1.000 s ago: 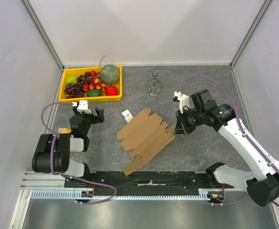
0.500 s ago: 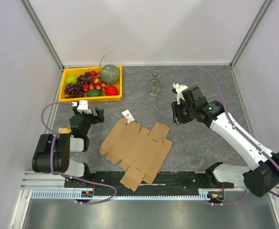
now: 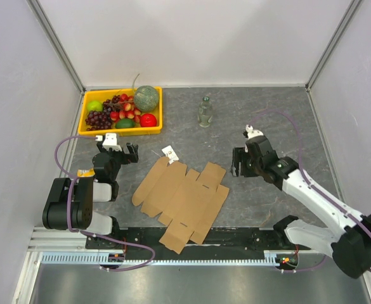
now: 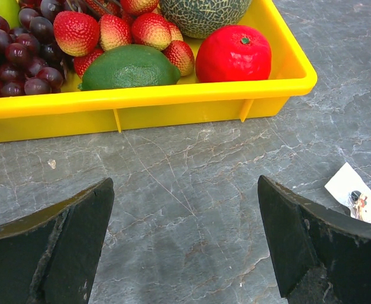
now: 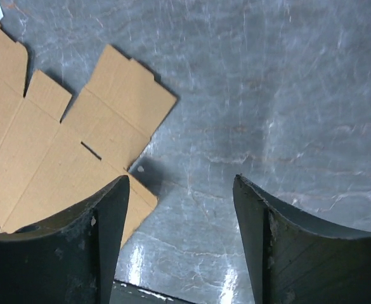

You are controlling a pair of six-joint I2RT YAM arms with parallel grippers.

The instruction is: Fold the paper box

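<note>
The paper box (image 3: 182, 199) is a flat brown die-cut cardboard sheet with flaps, lying unfolded on the grey table near the front edge. Its right flaps show at the left of the right wrist view (image 5: 58, 145). My right gripper (image 3: 237, 163) hovers just right of the sheet's far right corner. It is open (image 5: 180, 190), with only bare table between its fingers. My left gripper (image 3: 129, 152) rests left of the sheet, apart from it. It stands wide open (image 4: 185, 190) over the table, facing the fruit tray.
A yellow tray (image 3: 109, 132) of fruit sits at the back left, its front wall (image 4: 172, 104) close ahead of the left gripper. A small glass bottle (image 3: 204, 113) stands at the back centre. A white tag (image 3: 169, 152) lies beyond the sheet.
The right gripper, shut on the sheet's raised right edge a second ago, has opened and let go. The sheet dropped flat, toward the left and front. The right arm drew back to the right.
</note>
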